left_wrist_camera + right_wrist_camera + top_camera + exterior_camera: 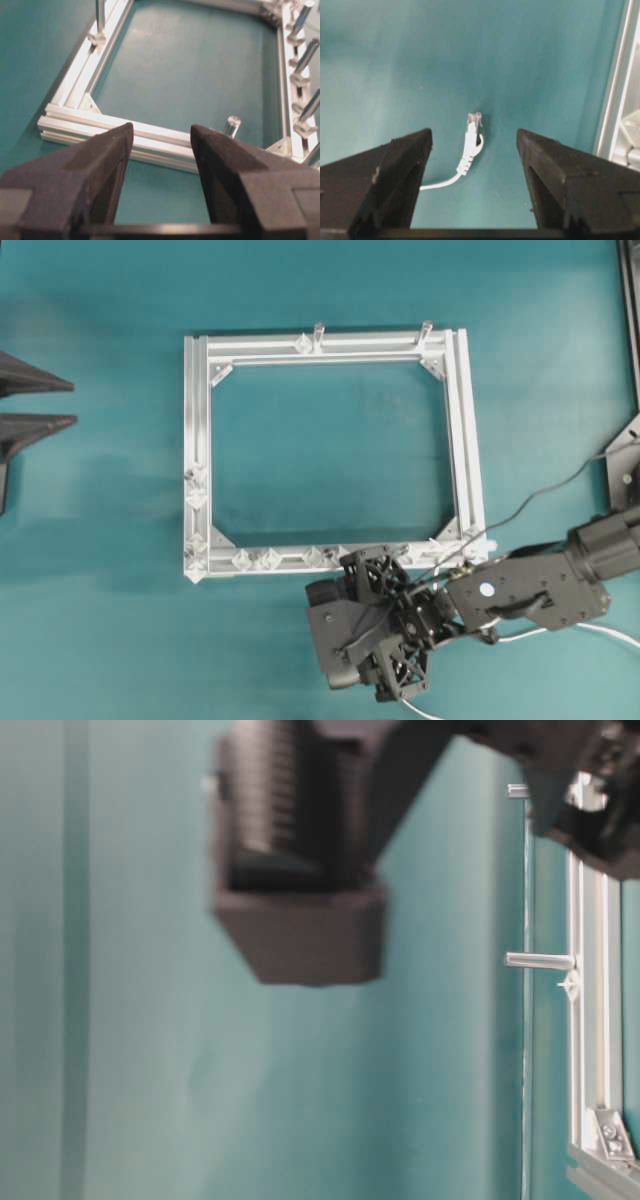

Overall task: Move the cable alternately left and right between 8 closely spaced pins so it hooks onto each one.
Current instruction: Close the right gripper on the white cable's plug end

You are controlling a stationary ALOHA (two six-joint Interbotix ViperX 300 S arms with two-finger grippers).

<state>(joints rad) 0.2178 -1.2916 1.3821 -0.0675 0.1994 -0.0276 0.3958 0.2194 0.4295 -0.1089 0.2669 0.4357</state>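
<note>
Right gripper: your black right-arm jaws stand wide apart and hold nothing; the plug lies on the cloth between them, touching neither.
Cable: the long thin white cord with its small white plug rests loose on the teal table cover, just outside the frame's near rail. In the overhead view a white strand trails off under the right arm toward the edge.
Step in hand, as I judge it: pick the cord up again before any threading. Come straight down and close on the cord just behind the plug, not on the plug body, so you keep a short stiff tip to steer with.
Pins: the upright round silver metal posts on small diamond-shaped bases sit in pairs along the near rail and the left rail. No cord is hooked on any that I can see, so the weaving looks unstarted.
Frame: the rectangular silver aluminium rail frame encloses bare cloth only; nothing lies inside it.
Left gripper: your black left-arm jaws are also spread wide and empty, hanging back from the frame's corner, well apart from the cord.
Risk: the pins stand close together; keep the cord taut and low.
</note>
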